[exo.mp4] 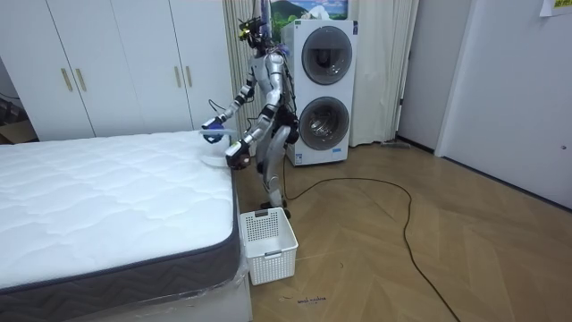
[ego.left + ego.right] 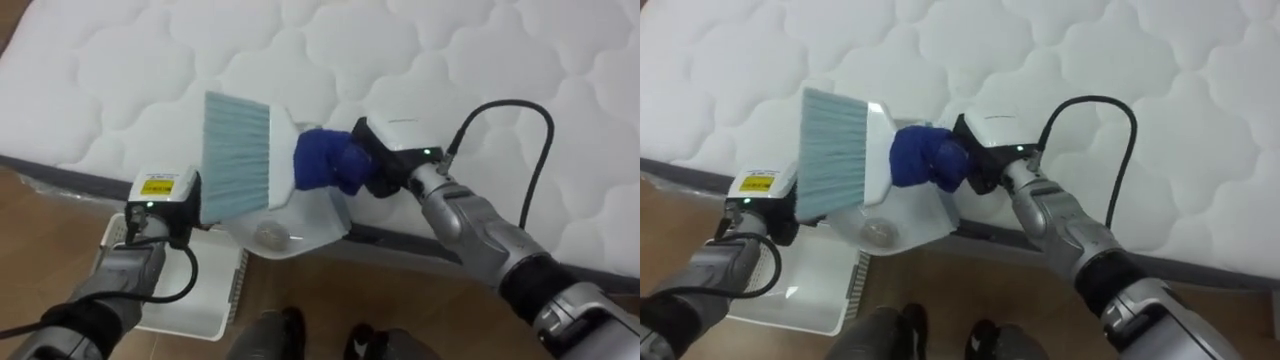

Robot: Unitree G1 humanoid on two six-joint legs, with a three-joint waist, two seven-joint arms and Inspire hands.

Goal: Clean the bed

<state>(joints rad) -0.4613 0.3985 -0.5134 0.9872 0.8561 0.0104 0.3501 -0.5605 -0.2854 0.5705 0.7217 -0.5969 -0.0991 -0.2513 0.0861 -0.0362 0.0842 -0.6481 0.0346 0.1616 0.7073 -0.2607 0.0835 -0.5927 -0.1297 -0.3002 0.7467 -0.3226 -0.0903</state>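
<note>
The brush (image 2: 238, 150) is hanging over a white dustpan (image 2: 300, 228) at the bed's (image 2: 420, 60) near edge, the right hand (image 2: 380, 168) clasping its blue handle (image 2: 322, 160). The left hand (image 2: 165, 208) is sitting at the dustpan's left, fingers shut on its edge. A white basket (image 2: 205, 300) is standing on the floor (image 2: 50, 230) below.

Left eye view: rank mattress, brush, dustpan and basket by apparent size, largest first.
1. mattress
2. brush and basket: they look alike; the brush is nearer and the basket partly covered, so unranked.
3. dustpan, partly behind the brush.
</note>
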